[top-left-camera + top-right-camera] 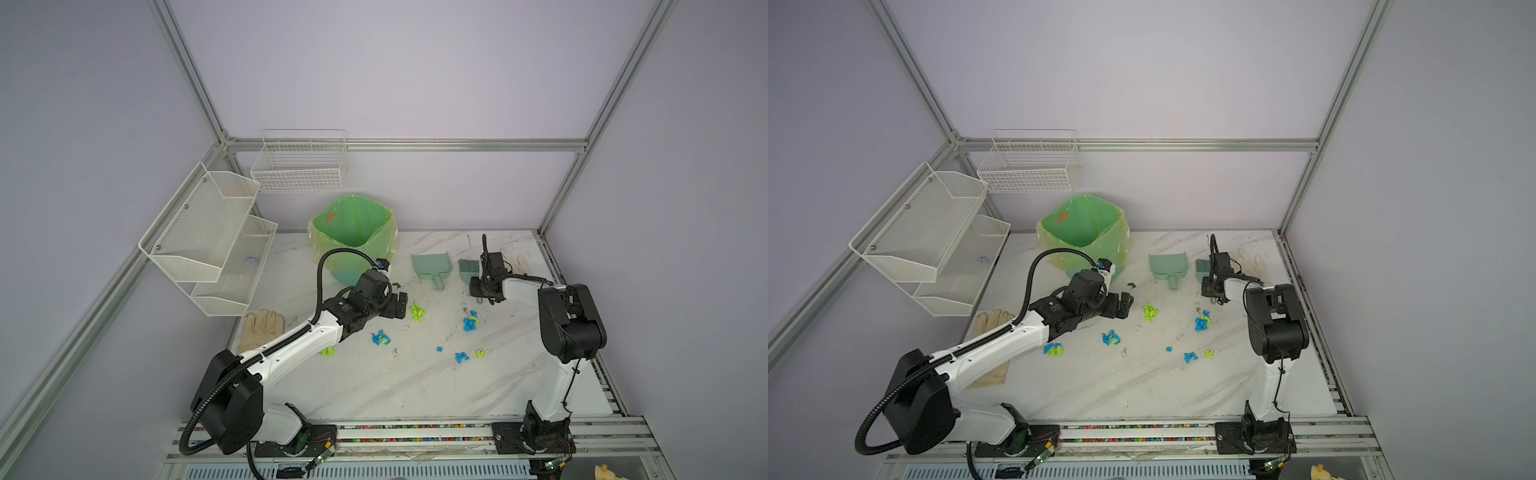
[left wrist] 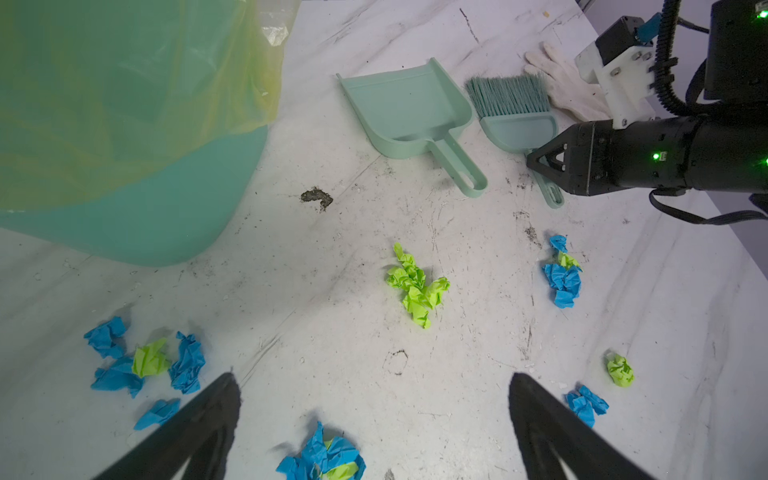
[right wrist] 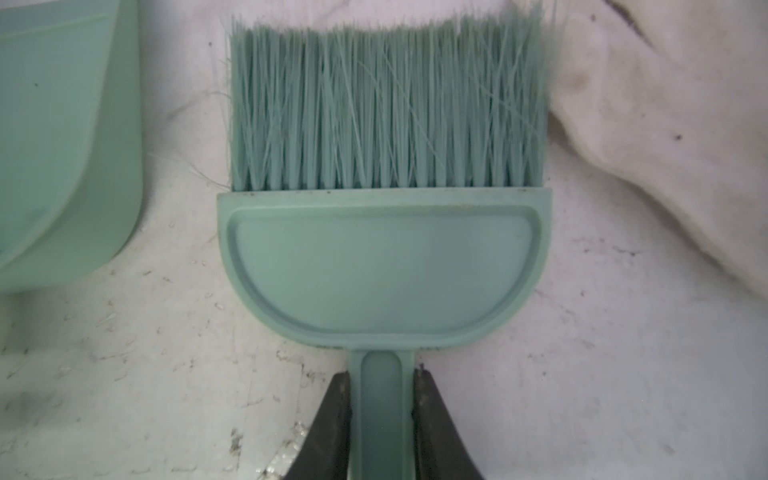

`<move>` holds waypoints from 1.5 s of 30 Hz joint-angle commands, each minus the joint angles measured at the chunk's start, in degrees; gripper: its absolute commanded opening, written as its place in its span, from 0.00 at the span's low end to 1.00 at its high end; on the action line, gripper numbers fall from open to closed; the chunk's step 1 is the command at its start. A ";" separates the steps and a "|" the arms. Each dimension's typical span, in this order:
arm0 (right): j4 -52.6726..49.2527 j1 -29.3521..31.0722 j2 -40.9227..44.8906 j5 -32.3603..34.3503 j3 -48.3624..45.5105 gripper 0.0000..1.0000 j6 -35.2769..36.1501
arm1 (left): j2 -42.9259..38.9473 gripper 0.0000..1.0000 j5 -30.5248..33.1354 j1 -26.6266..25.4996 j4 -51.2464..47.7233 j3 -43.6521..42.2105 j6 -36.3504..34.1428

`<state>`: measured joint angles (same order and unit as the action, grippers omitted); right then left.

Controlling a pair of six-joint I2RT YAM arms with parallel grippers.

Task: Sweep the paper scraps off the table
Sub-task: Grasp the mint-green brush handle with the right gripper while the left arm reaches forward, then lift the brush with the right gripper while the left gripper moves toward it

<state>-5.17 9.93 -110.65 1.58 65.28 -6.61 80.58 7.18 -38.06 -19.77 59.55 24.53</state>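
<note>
Now my right end effector pinches the brush by its stiff handle, my left end effector gapes empty, and the featherlight paper scraps strewn over the table between my arms want gentle sweeping, not gripping.

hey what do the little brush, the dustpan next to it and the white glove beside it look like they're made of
The brush looks like moulded plastic, matte mint green, with smooth rounded edges; its bristles seem fine synthetic fibres. The dustpan is likely the same matte plastic, thin-walled. The glove looks like soft knit fabric, probably cotton, off-white and stained.
</note>
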 commanded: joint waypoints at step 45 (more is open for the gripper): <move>3.20 0.39 25.05 -8.53 -6.09 0.00 -5.96 | 18.47 1.00 -14.76 1.32 -4.75 28.93 12.04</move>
<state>-4.03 10.04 -88.51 -5.48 60.20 -11.57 98.48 -1.83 -37.54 -27.46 82.81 33.82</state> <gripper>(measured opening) 0.234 0.995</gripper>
